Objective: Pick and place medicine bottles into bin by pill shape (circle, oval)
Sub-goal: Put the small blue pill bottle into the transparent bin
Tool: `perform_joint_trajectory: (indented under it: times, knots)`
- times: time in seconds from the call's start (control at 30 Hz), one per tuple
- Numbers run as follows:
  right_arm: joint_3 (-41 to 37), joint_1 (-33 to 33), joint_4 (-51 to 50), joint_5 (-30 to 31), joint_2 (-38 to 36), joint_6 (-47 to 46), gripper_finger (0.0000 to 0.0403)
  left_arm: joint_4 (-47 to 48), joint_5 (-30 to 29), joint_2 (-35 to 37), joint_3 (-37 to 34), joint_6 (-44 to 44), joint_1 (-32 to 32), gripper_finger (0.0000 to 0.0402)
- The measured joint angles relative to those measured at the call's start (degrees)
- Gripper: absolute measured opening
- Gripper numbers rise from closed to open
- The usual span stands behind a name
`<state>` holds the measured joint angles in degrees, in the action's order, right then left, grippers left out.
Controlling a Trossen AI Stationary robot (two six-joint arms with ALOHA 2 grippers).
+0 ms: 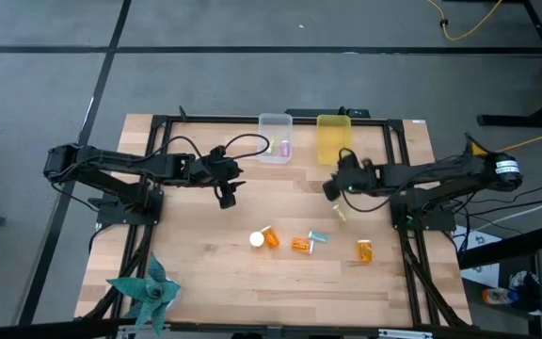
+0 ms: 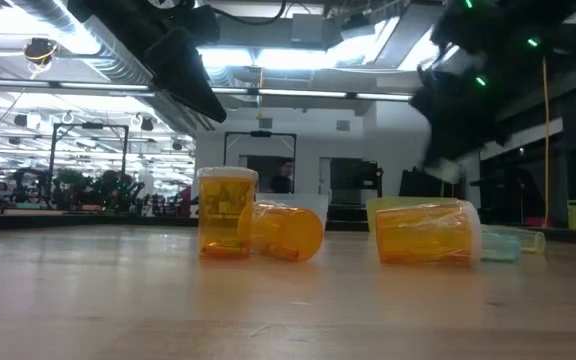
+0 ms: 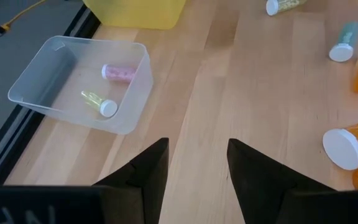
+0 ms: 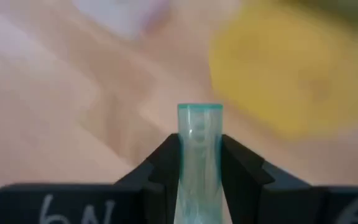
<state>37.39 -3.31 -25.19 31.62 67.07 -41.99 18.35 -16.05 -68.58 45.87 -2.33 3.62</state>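
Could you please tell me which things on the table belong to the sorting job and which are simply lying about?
Belonging to the job:
- clear bin, holding a pink vial and a pale green vial
- yellow bin
- four amber bottles and a teal vial on the table
- teal vial clamped in the right gripper

Lying about:
- teal pinwheel

**Materials and finishes on the table**

The table (image 1: pixel 205 273) is light wood, smooth and matt. The clear bin (image 3: pixel 55 68) is see-through plastic, a little glossy. The amber bottles (image 2: pixel 423 235) are translucent plastic with smooth white caps (image 3: pixel 342 149). The right gripper (image 4: pixel 199 163), matt black, clamps a pale green vial (image 4: pixel 199 143) of translucent plastic.
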Motion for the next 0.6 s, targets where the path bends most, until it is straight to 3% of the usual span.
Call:
perform_joint_trajectory:
  times: [0.23, 0.37, 0.6]
  knots:
    - [2.7, -5.2, 23.3, 0.9, 0.2, 19.7, 0.0096, 0.0, 0.0, 0.0, 0.0, 0.0, 0.0, 0.0157]
    - [2.7, -8.2, 33.1, 0.7, 2.8, 23.2, 0.0096, 0.0, 0.0, 0.0, 0.0, 0.0, 0.0, 0.0157]
    - [2.7, -12.4, 48.1, -6.3, 13.7, 24.3, 0.0096, 0.0, 0.0, 0.0, 0.0, 0.0, 0.0, 0.0157]
